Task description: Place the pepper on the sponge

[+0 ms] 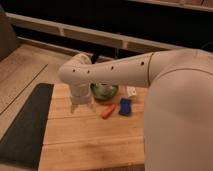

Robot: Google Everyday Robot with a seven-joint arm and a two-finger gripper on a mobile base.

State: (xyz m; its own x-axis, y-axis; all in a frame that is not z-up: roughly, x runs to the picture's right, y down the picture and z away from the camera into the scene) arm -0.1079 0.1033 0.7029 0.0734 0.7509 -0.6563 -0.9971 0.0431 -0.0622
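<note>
pepper: the little orange-red pepper [107,111] is lying flat on the wooden table [90,145], tilted a bit on the diagonal, nothing gripping it

sponge: the bright blue sponge [125,106] sits just to the right of the pepper, super close. Can't honestly tell if they touch. The pepper is beside it, not on top

gripper: the gripper [83,108] hangs pointing down over the table, just left of the pepper and a bit apart from it. Looks to me like the claw is spread wide with bare wood showing in the gap, so it's carrying nothing

bowl: the round green bowl [104,90] is right behind the pepper, partly hidden by the wrist

white item: tiny white thing [132,91] just right of the bowl, behind the sponge. No idea what it is

arm: the fat white arm [120,72] comes in from the right and bends down at the wrist; the robot's body fills the whole right side

mat: the big black mat [25,125] lies along the left edge of the table, well away from everything else
</note>
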